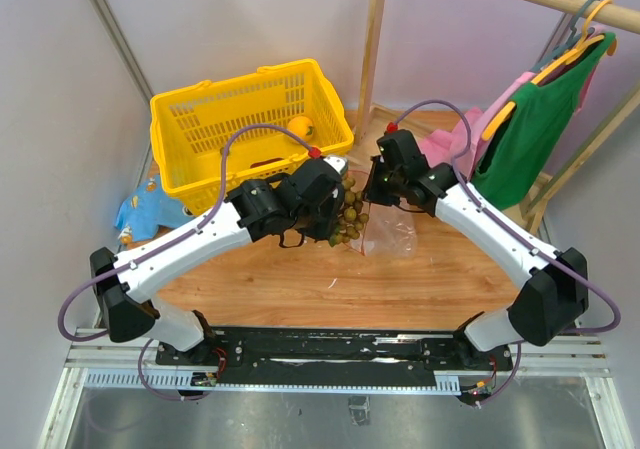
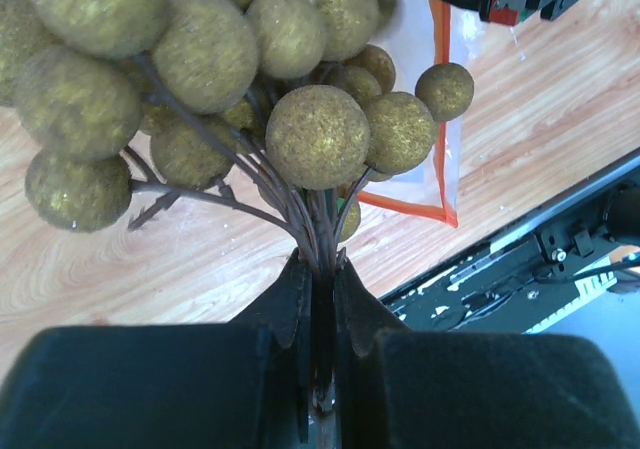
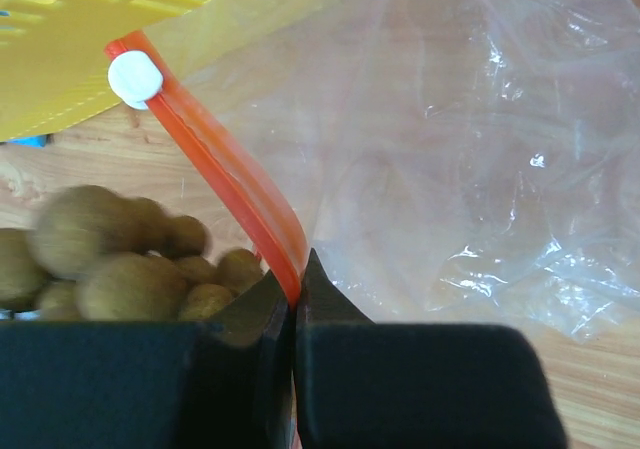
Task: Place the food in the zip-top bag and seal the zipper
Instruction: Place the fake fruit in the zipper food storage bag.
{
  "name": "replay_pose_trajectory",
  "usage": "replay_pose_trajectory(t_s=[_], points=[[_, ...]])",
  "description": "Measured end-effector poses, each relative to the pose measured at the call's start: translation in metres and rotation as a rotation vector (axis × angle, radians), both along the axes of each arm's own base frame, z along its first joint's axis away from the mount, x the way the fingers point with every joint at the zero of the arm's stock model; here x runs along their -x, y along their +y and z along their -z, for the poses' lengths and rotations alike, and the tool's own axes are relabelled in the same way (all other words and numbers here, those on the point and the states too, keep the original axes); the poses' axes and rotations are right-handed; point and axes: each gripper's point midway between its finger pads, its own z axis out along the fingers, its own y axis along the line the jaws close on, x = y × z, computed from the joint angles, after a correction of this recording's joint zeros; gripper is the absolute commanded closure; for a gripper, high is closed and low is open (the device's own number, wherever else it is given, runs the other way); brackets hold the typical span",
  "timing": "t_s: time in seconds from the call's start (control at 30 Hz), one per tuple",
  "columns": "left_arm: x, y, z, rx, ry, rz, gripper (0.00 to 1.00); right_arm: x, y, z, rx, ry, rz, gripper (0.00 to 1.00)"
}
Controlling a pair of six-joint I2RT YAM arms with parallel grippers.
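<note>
Both arms reach inward, meeting mid-table. Left gripper clamps longans by the stems, just left of bag mouth. Right gripper pinches zipper. Basket, far left: 1 orange fruit.

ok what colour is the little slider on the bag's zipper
White slider tab on a red-orange zipper; right wrist view shows it best.
</note>
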Motion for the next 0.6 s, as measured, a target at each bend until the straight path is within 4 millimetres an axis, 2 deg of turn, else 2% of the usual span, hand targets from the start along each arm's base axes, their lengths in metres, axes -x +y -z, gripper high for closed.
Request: replay_pose_trajectory(t_s=[0.6], points=[[0.021, -0.009, 0.007, -0.008, 0.059, 0.16, 1.0, 0.0, 0.016, -0.009, -0.077, -0.035, -0.083, 1.0]])
